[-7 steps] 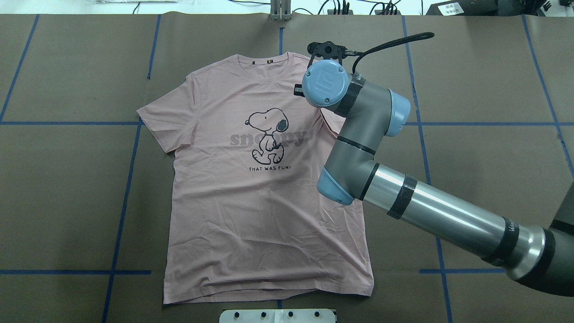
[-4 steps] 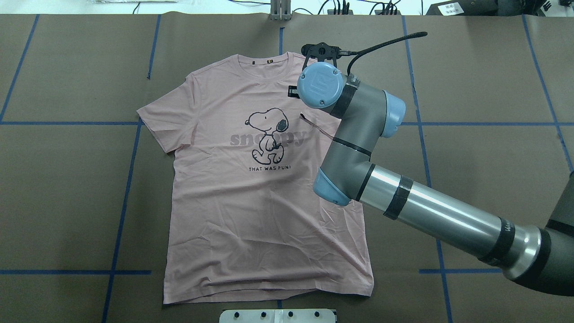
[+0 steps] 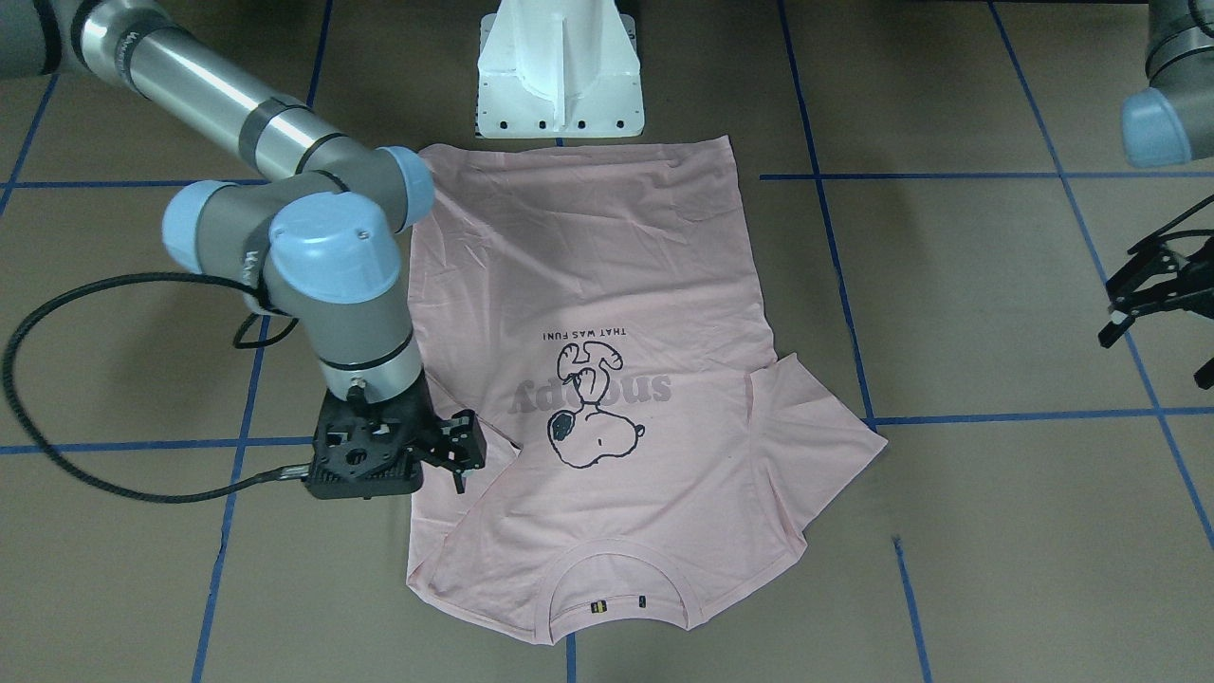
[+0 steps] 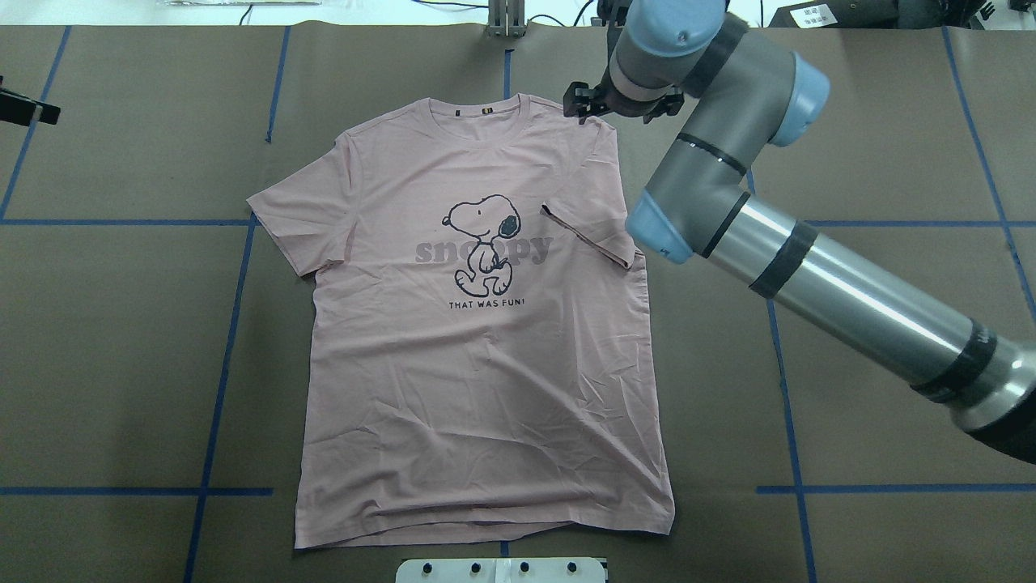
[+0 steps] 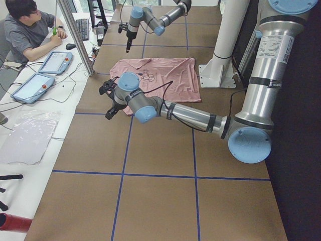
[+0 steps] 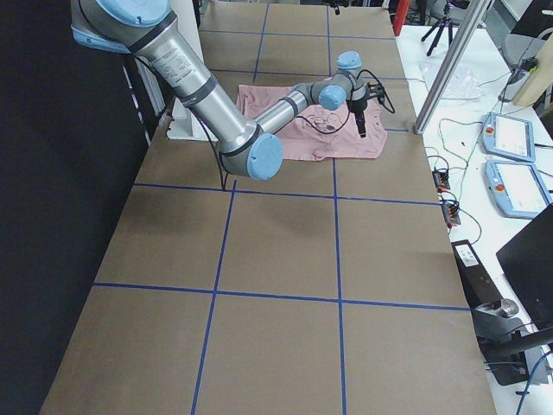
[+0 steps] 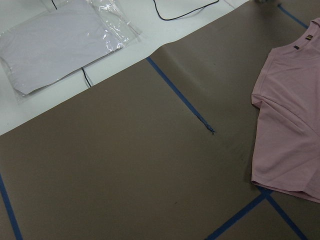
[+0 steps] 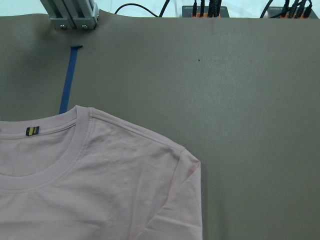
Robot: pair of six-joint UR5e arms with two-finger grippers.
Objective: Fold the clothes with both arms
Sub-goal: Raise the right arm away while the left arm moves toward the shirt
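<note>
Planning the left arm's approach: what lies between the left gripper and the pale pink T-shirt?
In the front-facing view, only bare brown table cover crossed by blue tape lines separates the black skeletal left gripper from the pale pink Snoopy T-shirt.

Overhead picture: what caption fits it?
Pink T-shirt flat on the table, one sleeve folded in, right tool by its shoulder.

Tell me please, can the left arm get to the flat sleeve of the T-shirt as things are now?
Probably yes. The left claw hangs open off to that side, the flat sleeve lies spread toward it, and only bare table lies between them. The right arm is at the T-shirt's other side.
</note>
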